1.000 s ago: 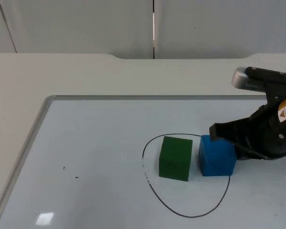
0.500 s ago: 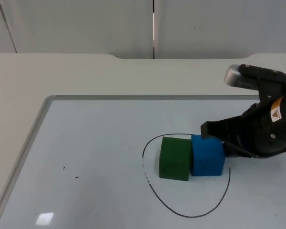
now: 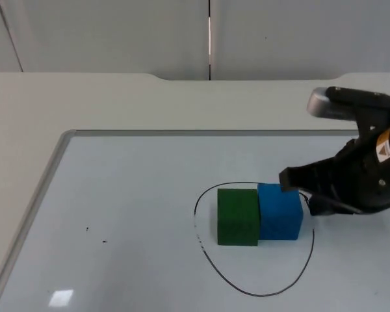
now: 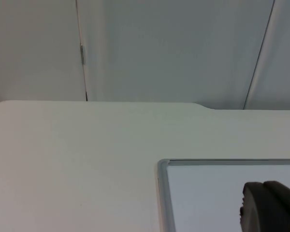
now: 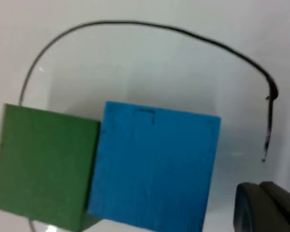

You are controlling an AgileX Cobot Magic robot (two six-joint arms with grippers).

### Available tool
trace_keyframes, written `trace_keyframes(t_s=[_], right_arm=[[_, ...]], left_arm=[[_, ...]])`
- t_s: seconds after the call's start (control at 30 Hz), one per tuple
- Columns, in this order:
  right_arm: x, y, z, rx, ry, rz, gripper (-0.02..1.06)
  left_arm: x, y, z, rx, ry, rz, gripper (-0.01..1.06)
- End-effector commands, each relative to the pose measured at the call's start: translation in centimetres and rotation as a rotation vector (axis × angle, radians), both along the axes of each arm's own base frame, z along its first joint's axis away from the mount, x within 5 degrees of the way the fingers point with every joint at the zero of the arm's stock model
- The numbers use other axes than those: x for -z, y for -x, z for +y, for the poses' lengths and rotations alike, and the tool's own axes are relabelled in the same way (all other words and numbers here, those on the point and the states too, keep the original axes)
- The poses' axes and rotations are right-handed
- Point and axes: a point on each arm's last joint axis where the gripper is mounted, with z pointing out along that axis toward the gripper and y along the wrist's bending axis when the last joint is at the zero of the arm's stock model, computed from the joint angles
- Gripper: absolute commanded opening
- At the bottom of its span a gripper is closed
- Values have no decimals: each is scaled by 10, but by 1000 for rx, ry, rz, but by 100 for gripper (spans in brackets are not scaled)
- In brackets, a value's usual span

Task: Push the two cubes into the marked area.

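The blue cube [image 3: 280, 212] stands flush against the green cube [image 3: 238, 216], both inside the black marked outline [image 3: 208, 260] on the whiteboard [image 3: 117, 195], towards its right edge; both are plain, solid-coloured blocks sitting flat. The right gripper [image 3: 292, 182] sits at the blue cube's far right corner, holding nothing, its fingers closed. The push appears complete, so the next move is judged a clean withdrawal without nudging the cubes; the left arm waits raised, facing the whiteboard's far left corner.

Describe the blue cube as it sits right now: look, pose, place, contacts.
The blue cube is a plain, matte block with sharp edges, resting flat on the whiteboard inside the drawn outline. Its left face presses flush against the green cube. The right pincer sits at its upper right corner; contact cannot be confirmed.
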Motion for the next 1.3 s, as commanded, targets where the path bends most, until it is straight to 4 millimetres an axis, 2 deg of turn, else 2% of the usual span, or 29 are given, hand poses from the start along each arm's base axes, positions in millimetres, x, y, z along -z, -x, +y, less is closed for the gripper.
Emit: trace_keyframes(t_s=[0.0,0.13,0.17,0.33,0.37,0.47,0.5,0.63,0.7,0.77,1.0,1.27], right_arm=[[-21,1,-3,-21,-3,-48,0],[-67,13,-12,-49,-2,-136,0],[-67,13,-12,-49,-2,-136,0],[-129,38,-32,-82,16,-291,0],[-129,38,-32,-82,16,-291,0],[-164,59,-47,-88,18,-408,0],[-164,59,-47,-88,18,-408,0],[-197,87,-67,-101,30,-519,0],[-199,90,-69,-104,32,-530,0],[-208,102,-76,-104,36,-559,0],[-224,131,-95,-93,26,-609,0],[-222,151,-108,-96,41,-638,0]], left_arm=[[-3,1,0,-2,9,-14,0],[-3,1,0,-2,11,-14,0],[-3,1,0,-2,11,-14,0],[-14,3,-1,10,12,-22,0],[-14,3,-1,10,12,-22,0],[-27,9,-3,40,-17,-12,0],[-27,9,-3,40,-17,-12,0],[-38,18,-7,109,-136,24,0],[-38,19,-7,115,-146,28,0],[-42,26,-8,121,-160,-1,0],[-40,60,-10,135,-191,-84,0],[-39,78,-12,165,-221,-71,0]])
